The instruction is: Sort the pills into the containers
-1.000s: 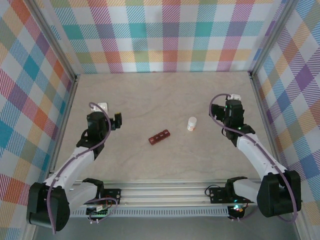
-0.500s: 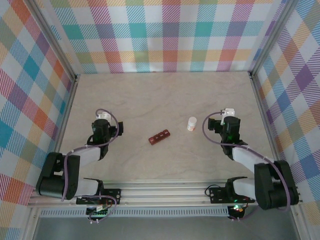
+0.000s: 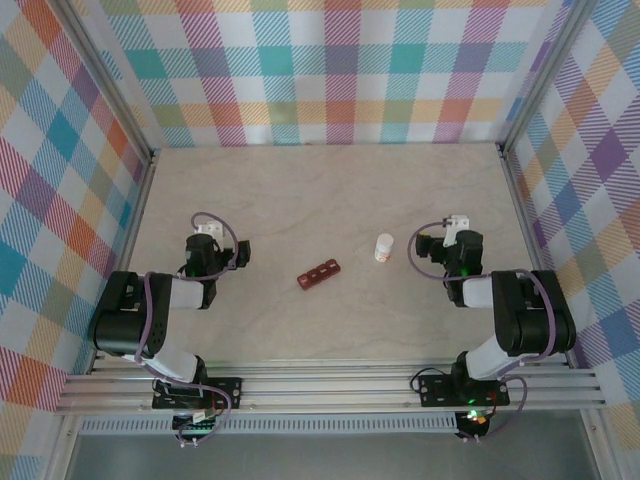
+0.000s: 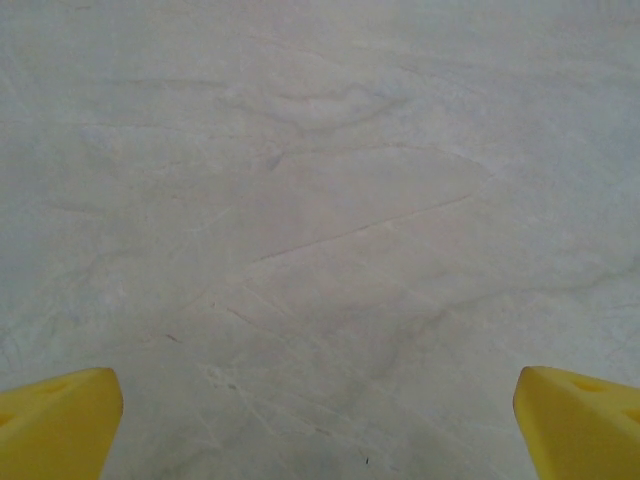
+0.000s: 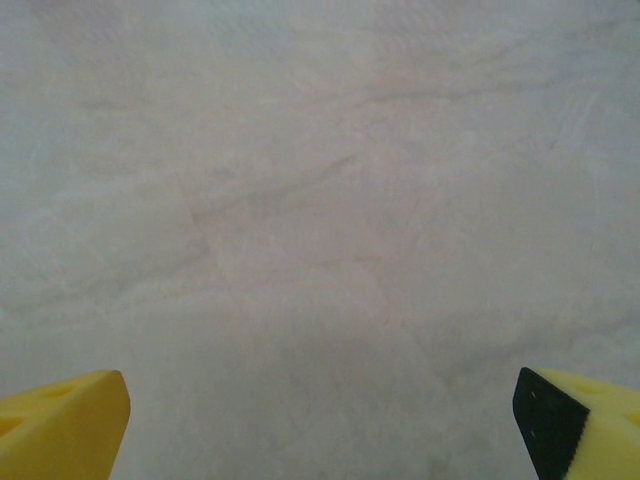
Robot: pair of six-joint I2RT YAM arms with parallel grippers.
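The left claw [image 3: 240, 256] and right claw [image 3: 425, 245] are hanging wide open and empty above the pale marbled counter [image 3: 330, 190], and should be approaching squarely, without nudging, the small dark red-brown four-compartment plastic strip [image 3: 319, 273] lying between them, near the small white cylindrical bottle [image 3: 384, 248].
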